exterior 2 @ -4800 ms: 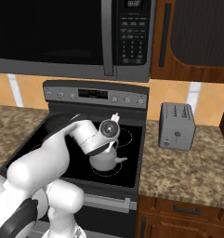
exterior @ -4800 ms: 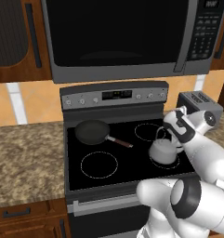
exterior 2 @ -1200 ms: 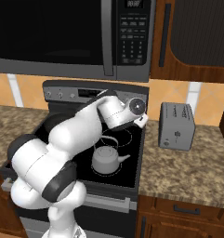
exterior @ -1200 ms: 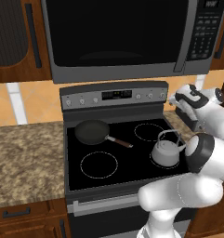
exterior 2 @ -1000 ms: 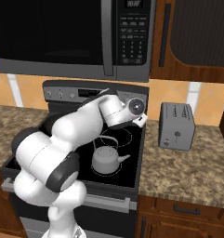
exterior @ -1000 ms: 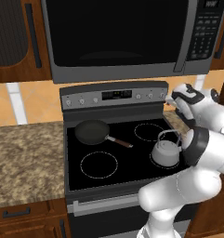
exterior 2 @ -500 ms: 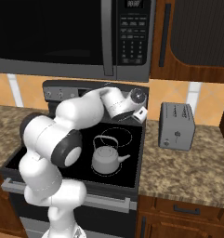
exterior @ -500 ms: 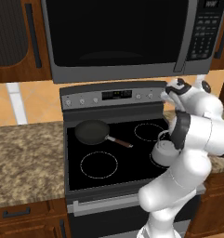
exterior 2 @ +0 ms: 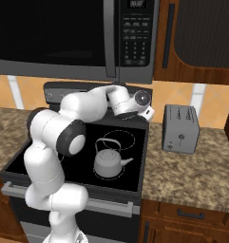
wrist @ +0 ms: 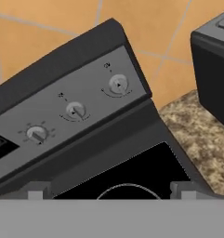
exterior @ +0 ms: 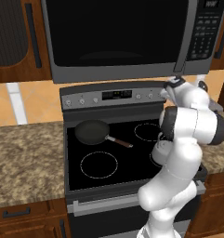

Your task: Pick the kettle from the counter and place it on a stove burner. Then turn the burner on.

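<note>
Since the earlier frames the arm has swung up and away from the kettle and toward the back right corner of the range, so the gripper now faces the control panel with its jaws spread wide and nothing between them. The kettle sits upright on the front right stove burner of the black glass cooktop, released and well apart from the hand, which suggests the placing step is done and what remains is switching the burner on. The hand is likely held high and angled down at the panel so its fingers can close around one of the three round knobs seen in the hand view, the rightmost knob lying nearest the panel's end. The frying pan rests on the rear left ring, out of the way, and the toaster stands on the counter to the right of the stove. Small marks sit above each knob, the panel has a display, and the microwave has a keypad, but all of this writing is too small and blurred to read.
</note>
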Robot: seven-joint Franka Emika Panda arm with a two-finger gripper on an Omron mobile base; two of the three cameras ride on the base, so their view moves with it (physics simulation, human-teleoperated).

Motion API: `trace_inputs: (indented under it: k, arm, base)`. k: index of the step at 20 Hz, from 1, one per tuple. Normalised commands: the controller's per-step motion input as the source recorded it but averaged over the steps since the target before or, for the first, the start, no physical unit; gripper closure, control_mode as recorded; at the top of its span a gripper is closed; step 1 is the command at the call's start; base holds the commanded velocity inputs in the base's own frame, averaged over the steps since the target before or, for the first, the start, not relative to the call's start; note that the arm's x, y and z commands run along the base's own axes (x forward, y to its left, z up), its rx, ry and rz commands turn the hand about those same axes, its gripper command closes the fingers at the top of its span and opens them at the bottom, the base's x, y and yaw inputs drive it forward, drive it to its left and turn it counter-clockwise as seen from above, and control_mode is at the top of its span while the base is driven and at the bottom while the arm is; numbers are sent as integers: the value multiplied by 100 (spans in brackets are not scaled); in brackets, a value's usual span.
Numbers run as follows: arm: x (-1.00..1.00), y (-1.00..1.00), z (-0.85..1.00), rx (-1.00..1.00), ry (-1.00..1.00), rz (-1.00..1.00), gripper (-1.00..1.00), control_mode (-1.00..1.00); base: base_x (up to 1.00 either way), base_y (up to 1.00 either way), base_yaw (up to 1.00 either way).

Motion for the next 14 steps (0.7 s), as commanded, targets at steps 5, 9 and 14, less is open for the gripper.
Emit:
trace_inputs:
  k: [5,9,14]
  arm:
    - [54,-33,-1,-1,-11,0,-100,-100]
    - [42,-12,0,0,0,0,-100,-100]
    - [5,0,-1,0,0,0,-100,-100]
  base:
    - [0,0,0]
    - [0,0,0]
    - [0,0,0]
